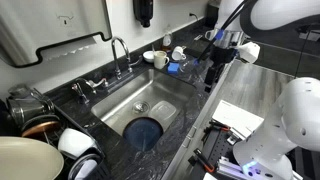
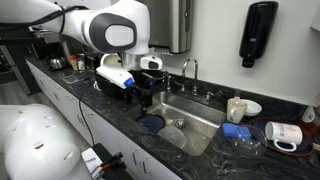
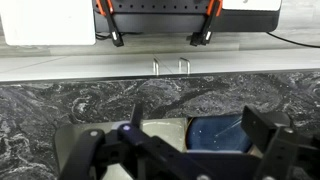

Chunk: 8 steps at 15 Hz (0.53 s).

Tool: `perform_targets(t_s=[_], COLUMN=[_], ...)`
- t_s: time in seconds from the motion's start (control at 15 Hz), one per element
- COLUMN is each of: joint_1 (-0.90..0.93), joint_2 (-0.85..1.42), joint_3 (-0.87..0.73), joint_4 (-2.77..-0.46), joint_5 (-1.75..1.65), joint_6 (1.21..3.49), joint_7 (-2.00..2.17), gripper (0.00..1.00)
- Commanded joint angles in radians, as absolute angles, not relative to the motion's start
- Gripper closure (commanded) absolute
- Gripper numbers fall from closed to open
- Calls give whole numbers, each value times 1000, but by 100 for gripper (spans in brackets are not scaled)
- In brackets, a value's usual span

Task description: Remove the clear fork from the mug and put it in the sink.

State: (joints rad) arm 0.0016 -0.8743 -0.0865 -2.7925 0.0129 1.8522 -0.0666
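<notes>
The steel sink (image 1: 152,97) is set in dark speckled counter and shows in both exterior views (image 2: 192,110). A blue plate (image 1: 145,131) lies in its basin. In the wrist view a thin pale streak (image 3: 228,128) lies on the blue plate (image 3: 210,135); it looks like the clear fork. I cannot make the fork out in the exterior views. My gripper (image 3: 193,111) is open and empty, hovering above the sink's edge (image 1: 212,72) (image 2: 145,97). White mugs (image 1: 160,59) stand on the counter behind the sink.
The chrome tap (image 1: 119,52) stands at the sink's back rim. A blue cloth-like thing (image 1: 174,67) lies by the mugs. More dishes (image 1: 75,145) and pans (image 1: 35,110) crowd one end of the counter. A mug (image 2: 286,135) and cup (image 2: 237,109) sit by the sink.
</notes>
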Motion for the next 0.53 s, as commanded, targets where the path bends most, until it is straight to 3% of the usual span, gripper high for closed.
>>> perform_targets(t_s=[0.0,0.47], joint_1=[-8,-8], joint_2=[-873,-873], joint_3=[-78,-78], joint_4=[-2795,-2800], joint_5=[19,19], joint_6=[1849,1848], joint_7=[-73,-73], gripper=[0,0])
